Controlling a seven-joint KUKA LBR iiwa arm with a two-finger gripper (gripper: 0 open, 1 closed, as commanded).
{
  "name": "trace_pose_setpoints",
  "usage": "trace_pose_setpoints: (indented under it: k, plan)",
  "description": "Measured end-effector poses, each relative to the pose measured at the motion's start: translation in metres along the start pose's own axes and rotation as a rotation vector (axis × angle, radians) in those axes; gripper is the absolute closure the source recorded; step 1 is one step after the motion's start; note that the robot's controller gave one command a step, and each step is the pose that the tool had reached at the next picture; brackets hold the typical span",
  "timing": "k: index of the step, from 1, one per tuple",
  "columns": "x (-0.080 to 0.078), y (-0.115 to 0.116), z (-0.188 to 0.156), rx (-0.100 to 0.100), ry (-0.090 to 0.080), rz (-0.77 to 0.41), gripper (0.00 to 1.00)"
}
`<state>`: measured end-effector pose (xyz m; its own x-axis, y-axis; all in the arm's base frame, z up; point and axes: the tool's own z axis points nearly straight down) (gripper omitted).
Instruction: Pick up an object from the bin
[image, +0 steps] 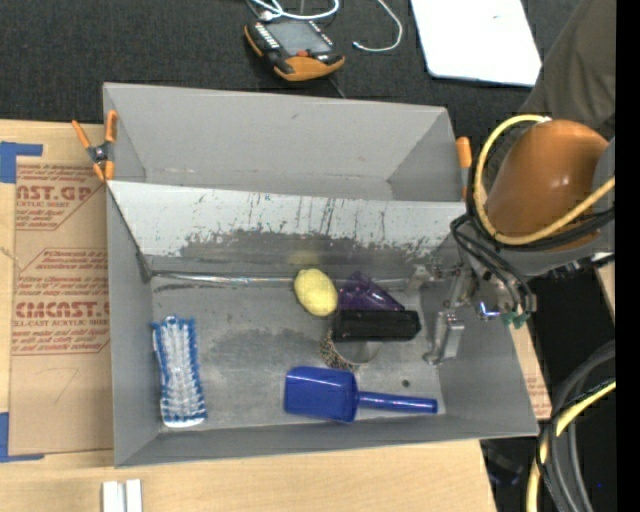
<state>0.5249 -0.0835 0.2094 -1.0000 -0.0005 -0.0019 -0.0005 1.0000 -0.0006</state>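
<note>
Bin (270, 140), read as a dial from its floor's middle.

Scoop (320, 393): blue, lies flat at 6 o'clock against the near wall's foot, thin handle pointing toward 4. Probably settles there because the sloped wall sends loose things down to the floor.

Clear ribbed piece (178, 371): lies alone at 8 o'clock, long side along the left wall, well apart from the rest.

Block (376, 325): black, oblong, rests flat just right of centre, over a small chain-like scrap (335, 350) peeking out at its near left corner.

Gripper (446, 338): hangs at 3 o'clock, tips down close to the floor, just beside the block's right end, apart from the scoop handle below it. Carries nothing visible. Spread or pressed together: cannot tell. Points straight down, likely to suit a pick from above.

Task's thing: not yet lifted, everything on the floor. Block sits nearest and looks the likeliest choice, though only a guess.

Purple piece (366, 295): crumpled, touches the block's far edge.

Yellow lump (315, 292): egg-shaped, near 12, beside the purple piece, short of the scuffed far wall. Round, so may roll if nudged.
</note>
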Motion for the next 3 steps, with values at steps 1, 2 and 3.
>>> trace_pose_setpoints:
  k: [1, 2, 3]
  plan:
    - [0.000, 0.000, 0.000, 0.000, 0.000, 0.000, 0.00]
    - [-0.001, 0.008, 0.013, 0.003, -0.010, 0.012, 0.00]
    - [-0.042, -0.012, -0.057, 0.003, -0.012, -0.080, 0.00]
